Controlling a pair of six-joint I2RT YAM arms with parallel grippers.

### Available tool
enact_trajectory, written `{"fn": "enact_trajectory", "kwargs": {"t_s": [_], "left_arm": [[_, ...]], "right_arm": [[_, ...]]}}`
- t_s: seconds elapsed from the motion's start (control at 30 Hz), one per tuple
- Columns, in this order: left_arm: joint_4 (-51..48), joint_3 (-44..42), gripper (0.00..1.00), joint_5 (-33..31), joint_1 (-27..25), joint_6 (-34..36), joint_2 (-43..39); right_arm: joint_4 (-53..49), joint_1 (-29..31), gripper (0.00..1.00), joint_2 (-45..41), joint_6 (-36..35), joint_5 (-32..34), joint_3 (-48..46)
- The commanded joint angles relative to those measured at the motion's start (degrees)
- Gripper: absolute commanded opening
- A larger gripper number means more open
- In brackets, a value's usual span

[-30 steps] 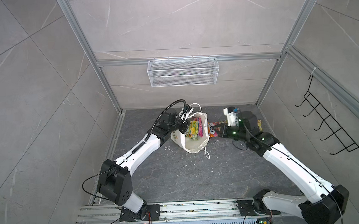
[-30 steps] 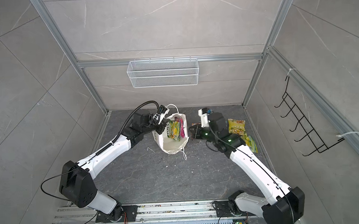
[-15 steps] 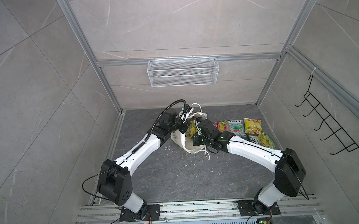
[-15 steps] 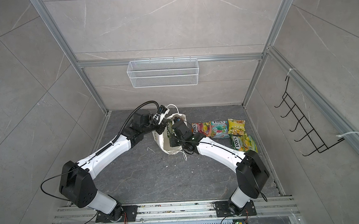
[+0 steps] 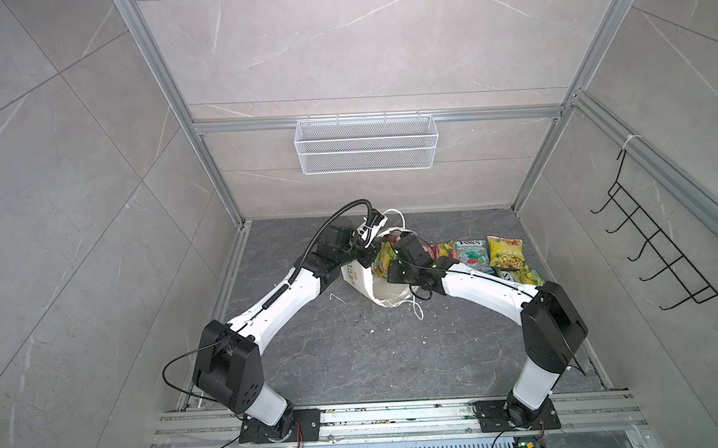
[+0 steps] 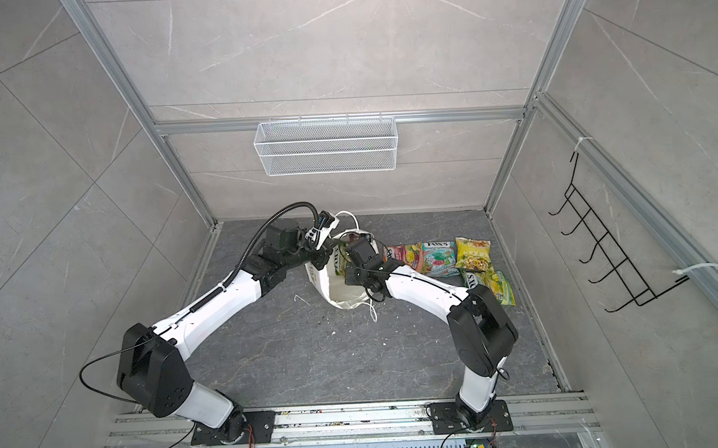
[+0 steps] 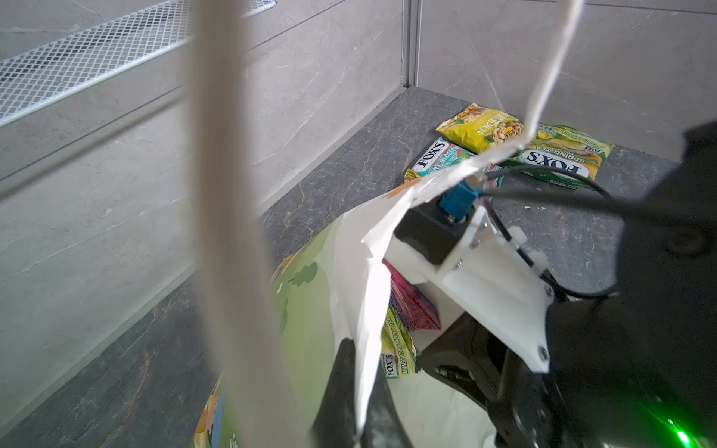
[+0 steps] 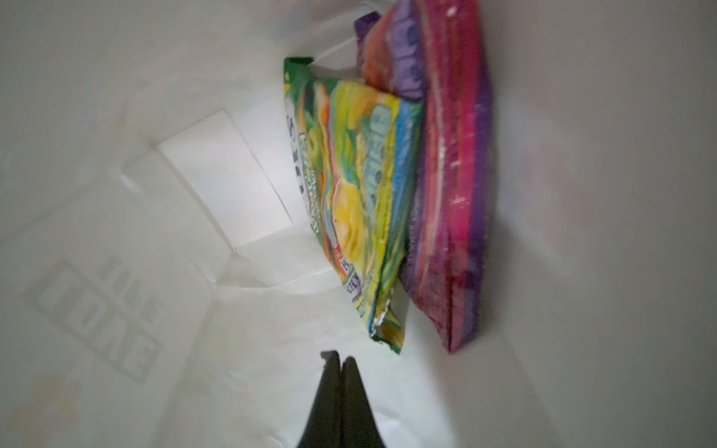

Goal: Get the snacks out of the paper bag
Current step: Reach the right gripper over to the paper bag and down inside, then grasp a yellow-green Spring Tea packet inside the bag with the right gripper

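Reading the labels first, you could make out "FOX'S" with "MINT BLOSSOM" on the teal packet [image 7: 434, 159] and "FOX'S" with "SPRING TEA" on the yellow-green packet [image 7: 558, 163], while the yellow packet [image 7: 481, 130] carried Chinese characters beside its food picture. The orange-red packet [image 6: 402, 254] lay next to the teal one, its wording too small to read. That made four snacks flat on the floor, just beside the paper bag [image 5: 387, 292]. The right wrist view looked inside the bag: two more packets stood on edge against one wall, a multicoloured packet [image 8: 349, 194] and a purple packet [image 8: 446, 194], and "LOVE LIFE" showed through the paper in reverse. Your right gripper [image 8: 340, 360] was inside too, jaws pressed together on nothing, just short of those two. Only the left wrist view gave you "FOX'S" on the multicoloured one, and showed your left gripper [image 7: 359, 391] clamped on the bag's rim. Both top views showed two arms and one bag.
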Motion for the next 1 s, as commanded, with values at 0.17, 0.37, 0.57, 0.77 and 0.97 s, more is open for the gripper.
{"fn": "enact_trajectory", "kwargs": {"t_s": [0.17, 0.37, 0.57, 0.77, 0.97], "left_arm": [[2.44, 0.68, 0.00, 2.13, -1.41, -0.83, -1.39], [2.70, 0.68, 0.00, 2.22, -2.05, -0.79, -0.98], [3.01, 0.37, 0.00, 2.37, -2.24, -0.77, -1.21], [3.40, -0.17, 0.00, 2.68, -2.36, -0.99, -1.50], [4.14, -1.02, 0.00, 3.22, -2.58, -1.40, -1.77]], "right_arm": [[-2.00, -1.69, 0.05, 4.35, 2.69, 0.52, 3.07], [-0.63, -1.72, 0.19, 3.86, 4.17, 3.64, 2.01], [-1.34, -1.72, 0.35, 3.93, 5.39, 6.58, 2.12], [-2.60, -1.72, 0.36, 5.40, 7.56, 9.27, 2.89], [-2.29, -1.70, 0.38, 8.99, 9.15, 10.66, 4.43]]}}
